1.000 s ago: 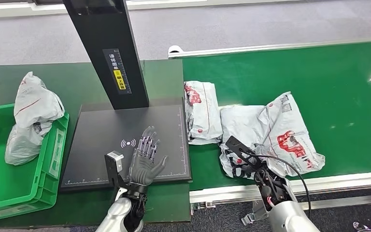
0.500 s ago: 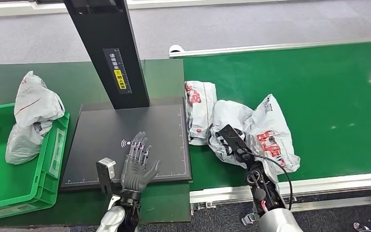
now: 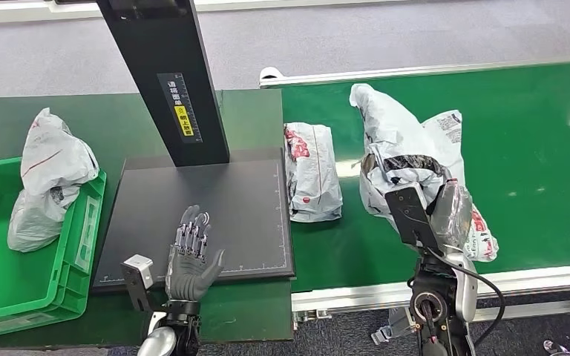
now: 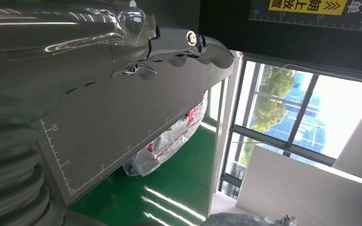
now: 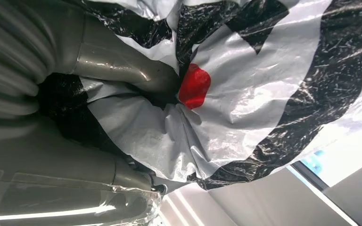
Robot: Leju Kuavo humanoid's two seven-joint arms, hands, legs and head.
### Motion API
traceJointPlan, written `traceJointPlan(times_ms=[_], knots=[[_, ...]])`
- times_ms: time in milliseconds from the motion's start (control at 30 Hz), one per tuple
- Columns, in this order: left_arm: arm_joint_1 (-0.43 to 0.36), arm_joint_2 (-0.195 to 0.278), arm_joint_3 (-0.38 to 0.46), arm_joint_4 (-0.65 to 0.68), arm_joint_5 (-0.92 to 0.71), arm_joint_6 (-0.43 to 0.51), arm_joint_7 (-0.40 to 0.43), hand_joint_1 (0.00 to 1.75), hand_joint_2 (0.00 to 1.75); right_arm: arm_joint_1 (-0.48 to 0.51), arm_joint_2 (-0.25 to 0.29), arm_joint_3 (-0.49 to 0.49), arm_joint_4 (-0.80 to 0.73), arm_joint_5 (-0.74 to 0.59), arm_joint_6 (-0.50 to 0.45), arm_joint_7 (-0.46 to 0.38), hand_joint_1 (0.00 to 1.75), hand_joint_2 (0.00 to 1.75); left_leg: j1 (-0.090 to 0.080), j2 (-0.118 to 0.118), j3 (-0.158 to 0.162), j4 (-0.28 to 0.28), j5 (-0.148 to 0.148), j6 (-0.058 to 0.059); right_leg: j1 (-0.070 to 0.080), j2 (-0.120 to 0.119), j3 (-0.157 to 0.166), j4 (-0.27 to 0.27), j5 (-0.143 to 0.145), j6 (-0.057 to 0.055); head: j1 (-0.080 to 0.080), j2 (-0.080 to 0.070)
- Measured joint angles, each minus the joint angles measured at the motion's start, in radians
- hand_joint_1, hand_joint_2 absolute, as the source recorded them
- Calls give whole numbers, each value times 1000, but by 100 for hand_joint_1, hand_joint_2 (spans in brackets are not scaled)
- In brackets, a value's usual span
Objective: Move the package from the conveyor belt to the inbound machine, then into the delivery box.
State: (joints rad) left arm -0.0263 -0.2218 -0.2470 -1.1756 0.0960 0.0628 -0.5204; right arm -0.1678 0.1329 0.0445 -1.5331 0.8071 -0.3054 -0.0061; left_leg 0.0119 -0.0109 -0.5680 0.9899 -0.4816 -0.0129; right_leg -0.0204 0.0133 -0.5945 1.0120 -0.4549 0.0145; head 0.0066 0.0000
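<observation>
My right hand (image 3: 424,194) grips a crumpled white plastic package (image 3: 393,133) with red and black print and holds it up above the green conveyor belt (image 3: 519,148). In the right wrist view my thumb (image 5: 122,70) presses into the package (image 5: 245,80). A second white package (image 3: 310,170) lies flat on the belt's left end, beside the black inbound machine plate (image 3: 230,200); the same package (image 4: 169,146) lies past the plate's edge (image 4: 118,136) in the left wrist view. My left hand (image 3: 191,256) hovers open over the plate's front edge, fingers spread, holding nothing.
The machine's black post (image 3: 167,74) rises behind the plate. A green delivery box (image 3: 37,245) stands at the left, with a white bagged package (image 3: 50,178) leaning on its far rim. The belt's metal front rail (image 3: 534,278) runs along the near side.
My right hand has lifted the package off the belt and raised it up. My left hand has moved mostly to the left, staying open.
</observation>
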Motion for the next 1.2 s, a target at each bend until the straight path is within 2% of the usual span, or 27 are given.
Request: traceJointPlan(times_ms=[167, 233, 300, 367, 433, 500, 600, 767, 967, 1200], knots=[[7, -1, 5, -17, -19, -1, -20, 0, 175, 40, -2, 6, -101, -17, -77, -61, 175, 175, 0, 0, 0, 0, 0, 0, 0, -1, 0, 0, 0, 0, 0, 0], [5, -1, 9, -28, -28, -1, -26, 0, 175, 45, -4, 17, -140, -47, -42, -66, 175, 175, 0, 1, -1, 0, 0, 0, 0, 0, 0, 0, 0, 0, 0, 0], [-7, -1, 12, -34, -35, -2, -28, 0, 175, 23, -5, 39, -136, -87, 76, -48, 175, 175, 0, 2, -2, 0, 0, 0, 0, 1, 0, 0, 0, 0, 0, 0], [-35, 0, 15, -32, -38, -4, -28, 0, 175, -36, -4, 73, -59, -141, 254, -29, 175, 175, 0, 2, -2, -1, 1, -1, 0, 1, 0, 0, 1, -1, 0, 0], [-85, 2, 18, -16, -38, -1, -28, 0, 175, -112, 5, 123, 97, -189, 400, -46, 175, 175, 1, 1, -2, -1, 4, -1, 1, 0, 0, 0, 3, -2, 0, 0], [-134, 5, 29, 1, -36, 17, -31, 0, 175, -176, 27, 181, 280, -214, 456, -100, 175, 175, 2, -2, -2, -1, 7, -2, 2, -2, 0, 1, 5, -2, 0, 0], [-170, 12, 67, -1, -28, 62, -35, 0, 175, -244, 71, 270, 506, -227, 468, -170, 175, 175, 3, -2, -2, -1, 8, -3, 3, -2, -1, 2, 6, -3, 0, 0], [-174, 33, 151, -66, -32, 114, -35, 0, 175, -332, 130, 391, 728, -253, 510, -181, 175, 175, 4, -1, -4, -1, 8, -4, 4, -2, -3, 2, 5, -3, 0, 0], [-163, 45, 212, -134, -62, 133, -35, 0, 175, -399, 157, 463, 841, -286, 519, -193, 175, 175, 4, -1, -4, -1, 8, -4, 4, -2, -3, 2, 5, -3, 0, 0], [-146, 48, 254, -197, -76, 144, -40, 0, 175, -440, 174, 520, 884, -309, 513, -222, 175, 175, 4, -1, -4, 0, 8, -4, 4, -2, -3, 2, 5, -3, 0, 0]])
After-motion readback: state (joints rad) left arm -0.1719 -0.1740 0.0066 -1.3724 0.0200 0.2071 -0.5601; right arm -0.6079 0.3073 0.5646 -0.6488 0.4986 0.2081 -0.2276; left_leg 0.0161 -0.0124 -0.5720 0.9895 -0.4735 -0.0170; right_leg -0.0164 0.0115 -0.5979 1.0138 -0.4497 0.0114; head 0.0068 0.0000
